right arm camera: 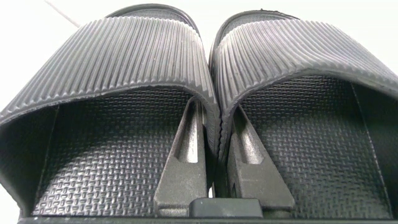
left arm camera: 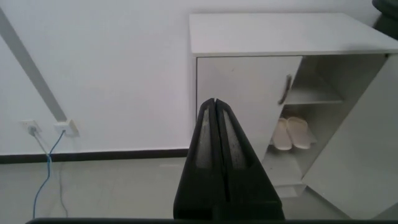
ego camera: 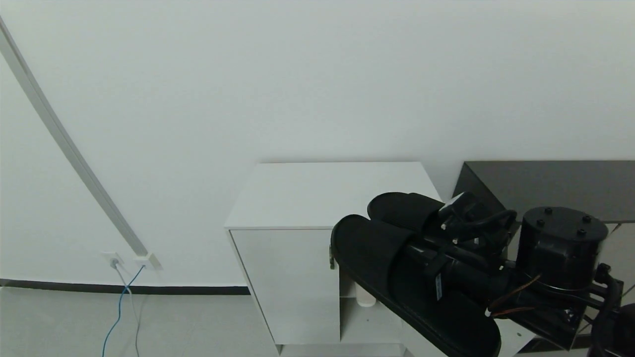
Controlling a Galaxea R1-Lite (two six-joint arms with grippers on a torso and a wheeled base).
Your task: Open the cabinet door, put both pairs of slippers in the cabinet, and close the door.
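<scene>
Left of the cabinet (ego camera: 327,193): a slanting wall conduit (ego camera: 64,141) runs down to a wall socket (ego camera: 113,259), with a blue cable (ego camera: 119,317) trailing to the floor.

Left gripper (left arm camera: 215,102): jaws pressed together, nothing between them. It hangs in front of the cabinet, off toward its left side, well apart from it.

Cabinet, left half: the left-hand door (ego camera: 287,282) is closed, its handle (ego camera: 331,257) at the inner edge.

Cabinet, right half: the right-hand door (left arm camera: 354,155) is swung open, so the shelves show. One pair of pale slippers (left arm camera: 292,132) lies side by side on a shelf inside, below the upper shelf.

In front of the cabinet's right half, outside it: the black slippers (ego camera: 377,243) are held in the air, toes toward the cabinet. Right gripper (right arm camera: 216,124): one finger sits inside each slipper, and the jaws are clamped on the two adjoining strap walls, pinching the pair together.

Right of the cabinet: a dark piece of furniture (ego camera: 545,183) against the wall.

Progress, judged:
- Door opened: done.
- First pair stowed: done, the pale pair.
- Second pair: gripped, not yet inside. It needs carrying into the open compartment and releasing on a shelf.
- Door closing: not yet done. The empty left gripper looks free for it.
</scene>
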